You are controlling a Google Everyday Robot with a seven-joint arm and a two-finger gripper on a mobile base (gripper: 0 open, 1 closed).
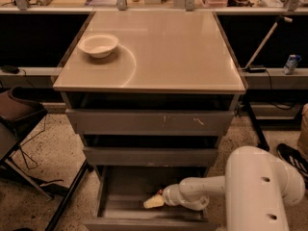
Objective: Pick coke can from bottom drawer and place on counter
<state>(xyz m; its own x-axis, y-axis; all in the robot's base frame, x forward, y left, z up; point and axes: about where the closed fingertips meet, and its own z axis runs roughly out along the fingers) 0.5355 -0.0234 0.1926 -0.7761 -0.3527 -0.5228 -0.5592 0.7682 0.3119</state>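
The white arm (207, 186) bends low, its gripper (154, 202) inside the bottom drawer (124, 186) under the counter's (163, 52) front edge. Open or closed? Can't tell.

You won't find any readable text or labels anywhere, even around the gripper (153, 202) down in the bottom drawer (124, 190).

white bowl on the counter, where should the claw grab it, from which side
Pinch the white bowl by its rim from above, straddling the wall: it sits upright and open, likely too wide to span. The claw is down in the open bottom drawer.
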